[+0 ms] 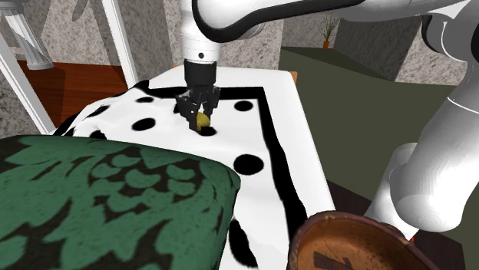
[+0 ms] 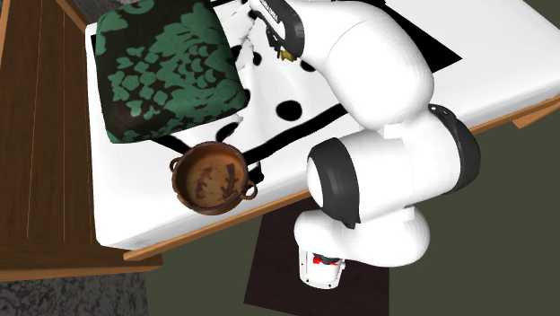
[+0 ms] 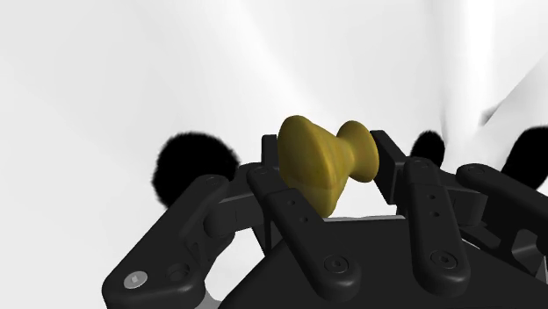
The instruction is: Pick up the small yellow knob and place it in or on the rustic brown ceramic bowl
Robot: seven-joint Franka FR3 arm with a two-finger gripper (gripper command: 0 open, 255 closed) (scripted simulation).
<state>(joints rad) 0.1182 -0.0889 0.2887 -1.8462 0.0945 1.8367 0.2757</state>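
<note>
Rises as a white Franka arm at the shoulder view's lower right, bends at dark joints and reaches up and to that view's left. Turns the wrist nearly straight down and ends in the all-black gripper, fingertips pointing downward. Clasps a small yellow knob between the two fingers, one pressed to each side of it. Folds over itself in bulky white links in the second exterior view, gripper at the far, upper end.
</note>
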